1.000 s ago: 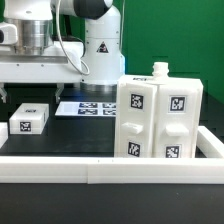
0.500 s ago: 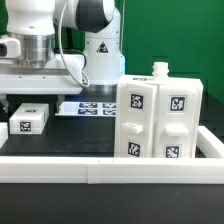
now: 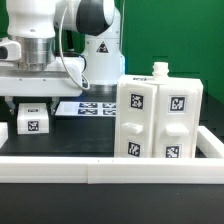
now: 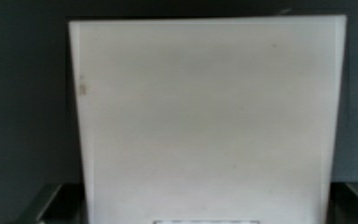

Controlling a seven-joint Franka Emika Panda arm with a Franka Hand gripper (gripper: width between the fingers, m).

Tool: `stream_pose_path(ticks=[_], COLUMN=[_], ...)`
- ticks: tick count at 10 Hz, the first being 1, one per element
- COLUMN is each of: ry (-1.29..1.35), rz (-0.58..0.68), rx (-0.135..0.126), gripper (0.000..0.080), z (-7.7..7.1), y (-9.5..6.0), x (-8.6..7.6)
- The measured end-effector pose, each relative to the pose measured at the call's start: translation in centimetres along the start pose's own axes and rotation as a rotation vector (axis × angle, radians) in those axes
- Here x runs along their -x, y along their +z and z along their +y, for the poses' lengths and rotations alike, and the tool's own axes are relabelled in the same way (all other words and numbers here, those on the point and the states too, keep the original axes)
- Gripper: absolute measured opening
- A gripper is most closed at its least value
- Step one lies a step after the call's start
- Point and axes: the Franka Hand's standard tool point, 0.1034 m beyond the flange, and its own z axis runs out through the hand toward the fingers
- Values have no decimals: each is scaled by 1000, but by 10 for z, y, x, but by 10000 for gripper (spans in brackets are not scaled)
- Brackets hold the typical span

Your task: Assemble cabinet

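Observation:
The cabinet [image 3: 155, 120] is a tall white box with tagged, knobbed door panels. It stands upright at the exterior view's right. A smaller white tagged panel piece [image 3: 32, 120] lies on the dark table at that view's left. My gripper [image 3: 32, 108] has come down over this piece. In the wrist view the piece's flat white face [image 4: 202, 110] fills most of the picture. My gripper [image 4: 202, 208] straddles the piece, with a dark finger at each side edge. The jaws have closed on the piece and grip it.
The marker board [image 3: 88, 107] lies flat behind, between the arm's base and the cabinet. A white rail [image 3: 110, 170] runs along the table's front, with another rail at the right side [image 3: 212, 138]. A small white bit [image 3: 3, 130] sits at the far left edge.
The arm has lowered over the small tagged piece, and the fingers now sit at its sides. The cabinet has not moved.

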Motion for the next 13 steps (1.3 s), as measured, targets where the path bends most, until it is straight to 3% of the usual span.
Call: stream_pose_path(ticks=[4, 6, 8, 10, 12, 13], ry=[-3, -8, 10, 69, 168, 169], rz=[-3, 7, 14, 10, 7, 17], rx=[-3, -34, -75, -89, -63, -53], gripper=[561, 561, 561, 563, 563, 563], z=[-1, -17, -43, -66, -98, -107], y=[-2, -38, -87, -127, -167, -176], x=[0, -6, -15, -27, -56, -69])
